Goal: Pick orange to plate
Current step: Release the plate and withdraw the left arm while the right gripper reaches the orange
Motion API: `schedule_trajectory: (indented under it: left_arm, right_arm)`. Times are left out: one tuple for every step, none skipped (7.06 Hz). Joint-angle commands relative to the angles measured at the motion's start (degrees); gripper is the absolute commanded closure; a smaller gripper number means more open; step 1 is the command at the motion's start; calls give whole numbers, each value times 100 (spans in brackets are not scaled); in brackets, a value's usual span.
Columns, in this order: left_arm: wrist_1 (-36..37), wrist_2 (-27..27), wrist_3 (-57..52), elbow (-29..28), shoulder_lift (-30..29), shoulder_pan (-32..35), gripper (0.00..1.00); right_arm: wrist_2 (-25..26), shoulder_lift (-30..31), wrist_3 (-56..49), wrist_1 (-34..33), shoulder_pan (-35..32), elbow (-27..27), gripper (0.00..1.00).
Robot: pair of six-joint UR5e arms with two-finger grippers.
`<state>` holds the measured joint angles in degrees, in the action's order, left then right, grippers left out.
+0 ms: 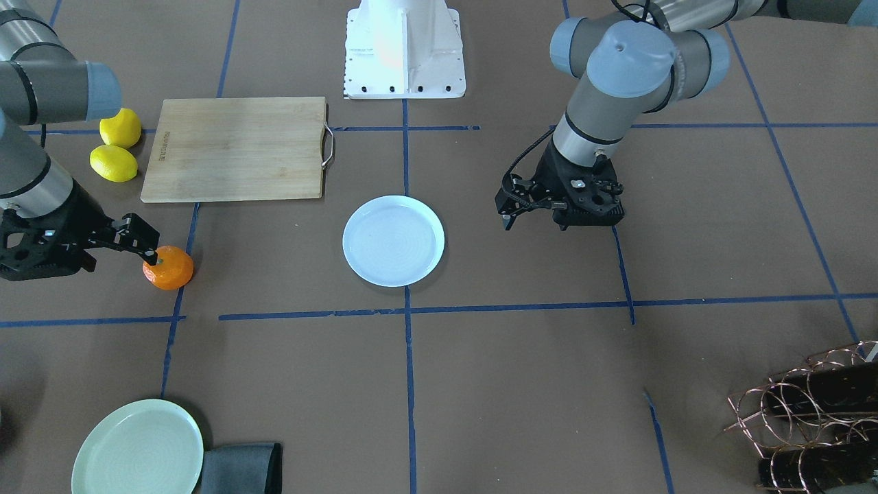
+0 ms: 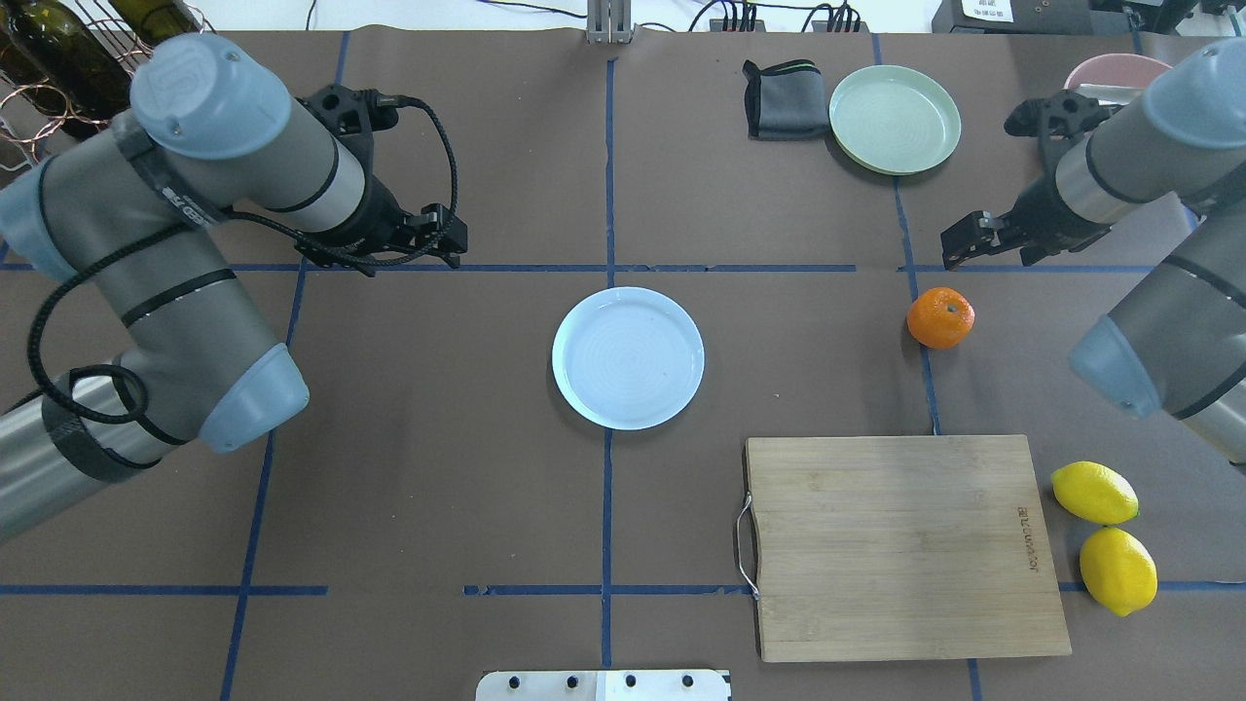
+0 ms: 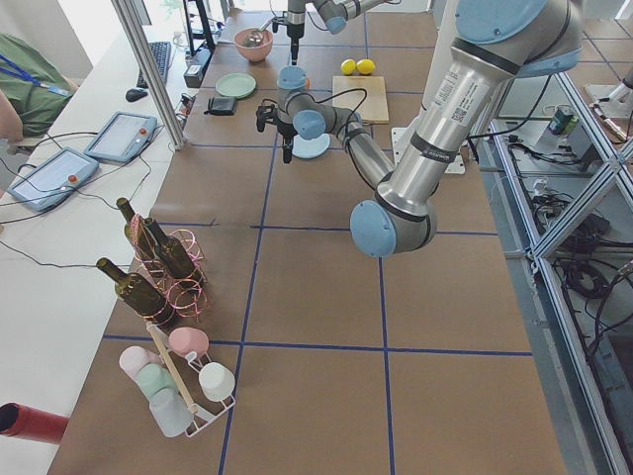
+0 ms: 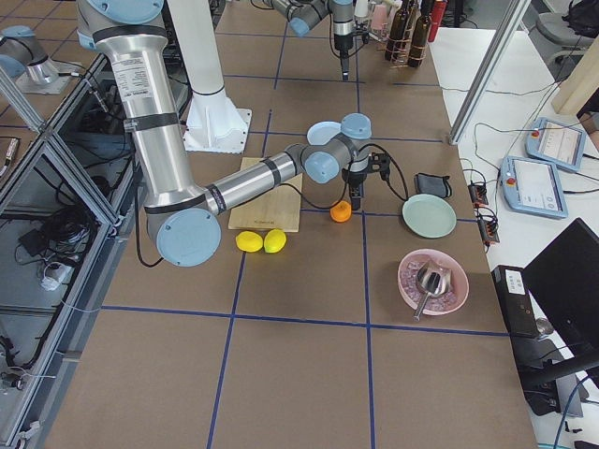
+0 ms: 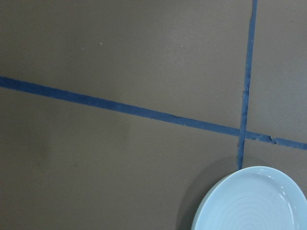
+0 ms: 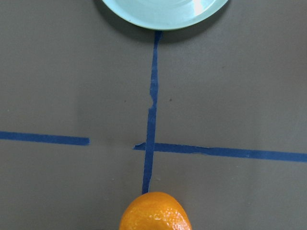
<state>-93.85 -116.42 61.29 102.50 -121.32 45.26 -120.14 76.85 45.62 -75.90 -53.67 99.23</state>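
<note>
The orange point(image 2: 940, 317) lies on the brown table, on a blue tape line to the right of the pale bluish-white plate point(image 2: 628, 357). My right gripper point(image 2: 959, 243) hovers just beyond the orange and a little above it, and its fingers look open and hold nothing. From the front, the right gripper point(image 1: 147, 248) has its fingertips at the left edge of the orange point(image 1: 168, 267). The right wrist view has the orange point(image 6: 154, 213) at its bottom edge. My left gripper point(image 2: 453, 237) hangs open and empty to the left of the plate point(image 1: 394, 240), whose rim point(image 5: 225, 191) shows in the left wrist view.
A wooden cutting board point(image 2: 900, 545) lies near the robot, with two lemons point(image 2: 1105, 535) beside it. A light green plate point(image 2: 895, 119) and a folded grey cloth point(image 2: 784, 97) sit at the far side. A wine-bottle rack point(image 2: 58, 58) stands far left.
</note>
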Motion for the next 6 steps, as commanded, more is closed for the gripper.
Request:
schedule_trajectory:
  left_arm:
    - [508, -3, -547, 209, 38, 298, 0]
    - [508, -3, -557, 209, 38, 299, 0]
    - [508, -3, -557, 209, 38, 317, 0]
    - [508, -3, -557, 209, 38, 326, 0]
    - [508, -3, -548, 209, 47, 326, 0]
    - [508, -3, -548, 209, 38, 326, 0]
  right_arm:
    - [245, 6, 61, 76, 331, -132, 0]
    - [245, -29, 52, 76, 409, -237, 0]
    - [263, -82, 43, 76, 497, -333, 0]
    - [367, -91, 35, 76, 576, -404, 0]
    - [394, -91, 35, 76, 629, -448, 0]
    - [395, -100, 26, 76, 639, -492, 0]
